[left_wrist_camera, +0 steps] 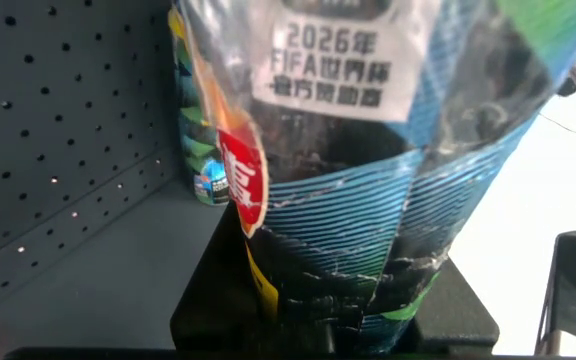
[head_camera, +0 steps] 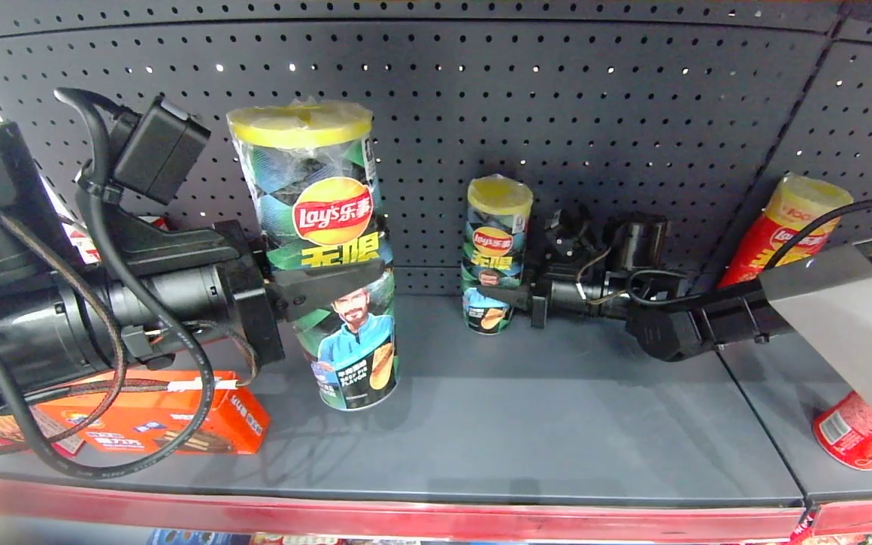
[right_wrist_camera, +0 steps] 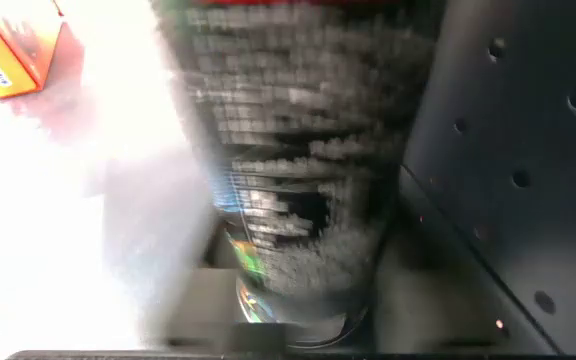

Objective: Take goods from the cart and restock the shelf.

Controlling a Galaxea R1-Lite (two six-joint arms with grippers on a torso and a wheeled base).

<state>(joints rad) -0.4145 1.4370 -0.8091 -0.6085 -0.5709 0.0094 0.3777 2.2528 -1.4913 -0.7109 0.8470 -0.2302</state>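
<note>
A tall chips can [head_camera: 330, 250] with a yellow lid and green-blue wrap stands upright over the front-left part of the grey shelf [head_camera: 557, 424]. My left gripper [head_camera: 328, 282] is shut on its middle, and the can [left_wrist_camera: 368, 250] sits close up in the left wrist view. I cannot tell whether its base touches the shelf. A second, same-looking chips can [head_camera: 493, 250] stands upright at the back by the pegboard wall. My right gripper [head_camera: 499, 294] is closing on it from the right; up close it appears as a blurred can [right_wrist_camera: 288, 200].
An orange box [head_camera: 148, 420] lies at the shelf's front left, under my left arm. A red can [head_camera: 784, 223] leans at the back right, and another red can [head_camera: 856, 437] lies near the front right. A red lip [head_camera: 406, 518] runs along the shelf's front edge.
</note>
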